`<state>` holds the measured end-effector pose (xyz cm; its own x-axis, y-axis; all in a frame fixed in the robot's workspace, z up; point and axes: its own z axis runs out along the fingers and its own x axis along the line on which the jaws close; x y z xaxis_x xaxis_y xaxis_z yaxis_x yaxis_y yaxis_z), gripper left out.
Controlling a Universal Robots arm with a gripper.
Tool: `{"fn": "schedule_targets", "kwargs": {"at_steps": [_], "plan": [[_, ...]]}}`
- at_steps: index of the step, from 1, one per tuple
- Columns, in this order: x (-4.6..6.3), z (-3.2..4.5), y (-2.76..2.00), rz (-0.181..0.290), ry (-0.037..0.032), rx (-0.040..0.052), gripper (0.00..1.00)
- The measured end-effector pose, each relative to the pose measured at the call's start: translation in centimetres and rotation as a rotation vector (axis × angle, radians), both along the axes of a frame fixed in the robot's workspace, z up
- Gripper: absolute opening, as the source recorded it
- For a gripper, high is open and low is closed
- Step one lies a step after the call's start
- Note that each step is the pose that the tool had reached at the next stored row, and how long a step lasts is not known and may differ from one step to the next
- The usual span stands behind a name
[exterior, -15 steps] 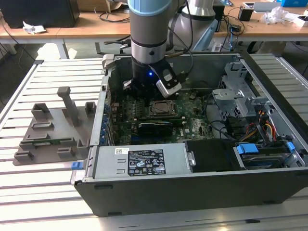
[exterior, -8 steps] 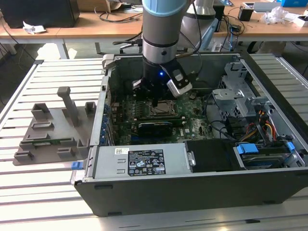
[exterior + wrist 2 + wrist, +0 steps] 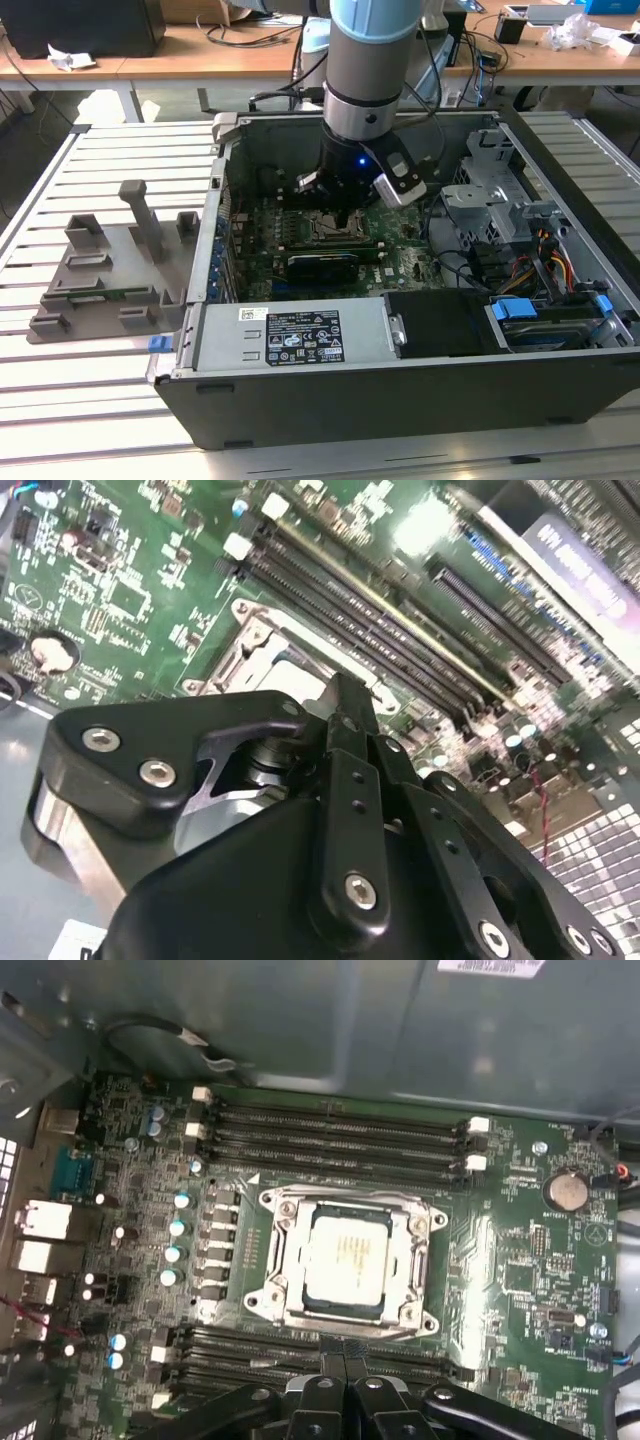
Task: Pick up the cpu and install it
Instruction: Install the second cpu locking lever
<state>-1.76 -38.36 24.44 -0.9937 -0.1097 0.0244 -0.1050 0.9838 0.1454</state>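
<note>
The cpu [image 3: 345, 1260], a flat square chip with a dull silvery top, lies inside the metal socket frame [image 3: 418, 1260] on the green motherboard [image 3: 520, 1260]. My gripper [image 3: 345, 1365] hangs just above the board beside the socket, apart from the chip, with its two black fingers pressed together and nothing between them. In the second wrist view the joined fingers [image 3: 345, 715] stand in front of the socket frame [image 3: 250, 645]. In the exterior view the gripper [image 3: 345, 215] reaches down into the open computer case [image 3: 400, 390], over the socket [image 3: 322, 228].
Memory slots [image 3: 340, 1125] run along both sides of the socket. A long black card [image 3: 322, 265] sits on the board near the case front. Drive cage and cables [image 3: 520, 250] fill the exterior view's right. A grey fixture [image 3: 110, 265] rests outside on the slatted table.
</note>
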Motion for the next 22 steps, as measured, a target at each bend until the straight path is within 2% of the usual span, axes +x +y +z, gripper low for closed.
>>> {"fn": "schedule_targets", "kwargs": {"at_steps": [4,6,10,14,16,20,22], "plan": [[-0.5,-0.33,-0.23,0.0,0.0,0.0096,0.11],[-1.3,-0.57,-0.34,0.0,0.0,0.0194,0.11],[-1.5,-1.63,-0.51,0.0,0.0,0.0201,0.11],[-1.8,-2.38,-0.55,0.0,0.0,0.0214,0.11],[-2.0,-2.8,-0.55,0.0,0.0001,0.0253,0.11],[-2.4,-3.59,-0.55,0.0,0.0,0.0483,0.11],[-2.7,-4.12,-0.55,0.0,0.0,0.052,0.11]]}}
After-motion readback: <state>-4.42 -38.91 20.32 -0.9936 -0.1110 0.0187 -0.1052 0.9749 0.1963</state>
